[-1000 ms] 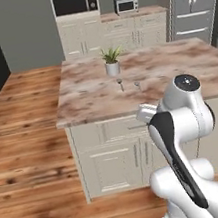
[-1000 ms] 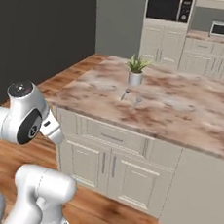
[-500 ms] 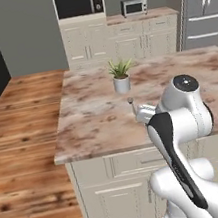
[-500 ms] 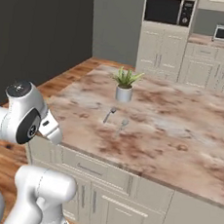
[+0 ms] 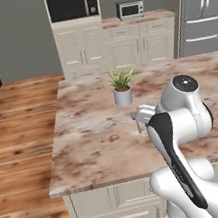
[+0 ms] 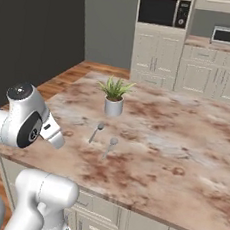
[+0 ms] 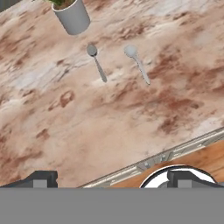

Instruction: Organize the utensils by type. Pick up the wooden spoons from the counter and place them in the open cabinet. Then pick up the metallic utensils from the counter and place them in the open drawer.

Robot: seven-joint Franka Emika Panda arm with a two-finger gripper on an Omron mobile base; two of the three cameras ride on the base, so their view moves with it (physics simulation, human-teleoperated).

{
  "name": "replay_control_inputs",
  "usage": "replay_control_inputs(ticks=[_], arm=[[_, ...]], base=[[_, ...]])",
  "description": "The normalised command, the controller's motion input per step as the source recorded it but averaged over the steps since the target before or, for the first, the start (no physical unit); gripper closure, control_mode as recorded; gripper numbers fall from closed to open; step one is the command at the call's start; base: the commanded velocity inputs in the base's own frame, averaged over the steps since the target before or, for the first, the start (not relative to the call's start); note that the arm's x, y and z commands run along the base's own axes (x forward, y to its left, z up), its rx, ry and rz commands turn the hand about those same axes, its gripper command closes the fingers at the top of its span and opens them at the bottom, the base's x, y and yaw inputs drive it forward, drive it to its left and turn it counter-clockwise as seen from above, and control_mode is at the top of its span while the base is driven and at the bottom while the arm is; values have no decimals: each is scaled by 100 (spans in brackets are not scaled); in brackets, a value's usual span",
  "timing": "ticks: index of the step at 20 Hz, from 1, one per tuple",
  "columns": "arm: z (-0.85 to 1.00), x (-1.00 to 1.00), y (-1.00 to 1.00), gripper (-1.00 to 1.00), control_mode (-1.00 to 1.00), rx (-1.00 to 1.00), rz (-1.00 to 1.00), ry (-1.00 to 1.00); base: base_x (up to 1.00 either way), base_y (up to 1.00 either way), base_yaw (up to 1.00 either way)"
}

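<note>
Two metal spoons [image 7: 97,62] lie near the potted plant [image 7: 72,15]: light, stiff, slippery; grasp mid-handle. Gripper [image 7: 111,179] spread, empty.

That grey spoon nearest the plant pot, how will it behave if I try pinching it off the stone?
The spoon looks like rigid metal, so likely stiff. It lies flat on the glossy counter, so it may skid. Its thin handle probably gives little to grip.

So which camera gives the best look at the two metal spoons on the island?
The hand view: both metal spoons lie in full outline on the counter near the plant pot. The right base view shows them smaller. In the left base view the arm covers that spot.
</note>
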Motion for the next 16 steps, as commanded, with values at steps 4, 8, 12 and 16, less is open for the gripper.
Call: replay_control_inputs(ticks=[4,8,12,16], arm=[[0,0,0,-100,100,0,0,0],[0,0,0,-100,100,0,0,0],[0,0,0,-100,100,0,0,0],[0,0,0,-100,100,0,0,0]], base=[[14,0,0],[0,0,0],[0,0,0],[7,0,0]])
